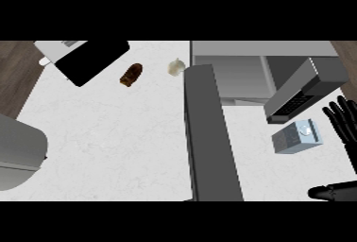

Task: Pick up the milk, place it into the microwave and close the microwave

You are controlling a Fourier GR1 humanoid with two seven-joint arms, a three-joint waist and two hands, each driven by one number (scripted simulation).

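On the white counter (118, 137), the milk (298, 137) stands unheld just left of the right hand's (342, 120) straight, spread fingers, the microwave (230, 80) beyond the fingertips, its door (209, 137) swung wide, presumably to receive it.

The white counter (111, 142) bears the milk (298, 136) at right, the microwave (237, 71) at far right, a brown lump (131, 74) beside a pale bulb (176, 66) far off, and a black slab (90, 59) far left.
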